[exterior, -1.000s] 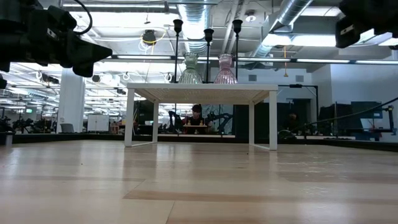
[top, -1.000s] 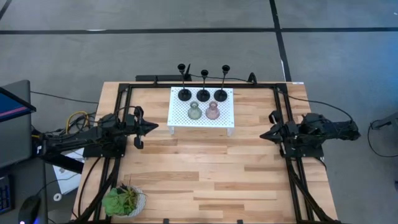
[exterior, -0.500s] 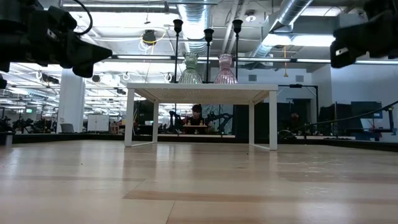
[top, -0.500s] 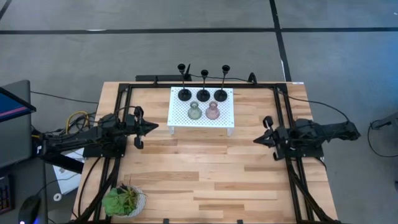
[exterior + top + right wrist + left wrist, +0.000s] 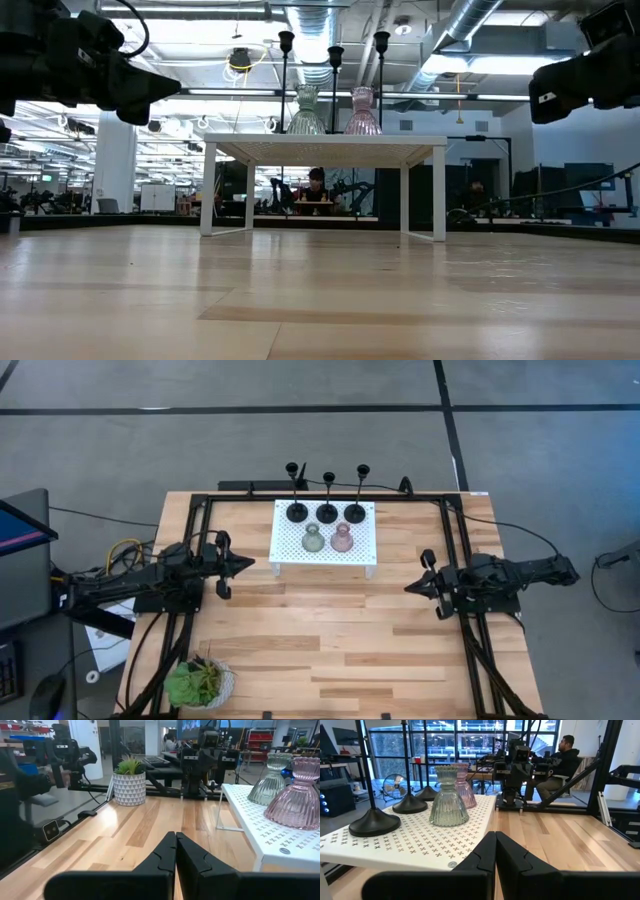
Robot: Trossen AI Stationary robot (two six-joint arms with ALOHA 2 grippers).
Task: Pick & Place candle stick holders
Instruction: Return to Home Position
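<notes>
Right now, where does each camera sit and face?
High: overhead, straight down on the table; left gripper, right gripper show.
Low: tabletop height, facing the shelf; arms in upper corners.
Left wrist: past shut fingers toward the shelf.
Right wrist: past shut fingers toward the plant.
Both wrist views share the pink holder, green holder.

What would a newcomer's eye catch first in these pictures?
Seen from above, a white shelf at the top middle of the table holds three black candle holders in a back row, with the green one and the pink one in front. The left gripper and the right gripper hover shut at either side; a potted plant sits at bottom left.
</notes>
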